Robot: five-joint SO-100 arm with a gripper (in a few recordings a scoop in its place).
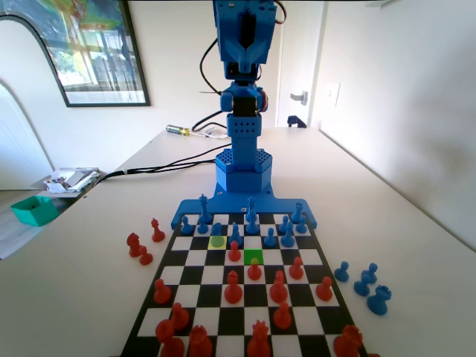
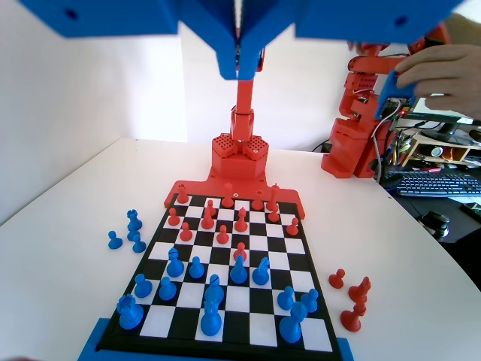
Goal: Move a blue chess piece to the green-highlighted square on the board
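The board (image 1: 204, 277) lies in front of my blue arm (image 1: 243, 111), which stands upright at the far end of the fixed view. One bright green square (image 1: 253, 256) sits bare in the fourth row from the arm, with a red pawn (image 1: 254, 269) just on its near side. A blue piece (image 1: 218, 230) stands on the yellow-tinted square (image 1: 217, 241), up and to the left of the green one. In the wrist view my gripper (image 2: 240, 69) hangs high above the board (image 2: 308, 272), jaws together with nothing between them.
Taken blue pieces (image 1: 364, 282) stand off the board on the right of the fixed view, and taken red ones (image 1: 140, 249) on the left. Red pieces crowd the near rows. Cables (image 1: 160, 165), a screwdriver (image 1: 177, 130) and a green bin (image 1: 33, 210) lie further back and to the left.
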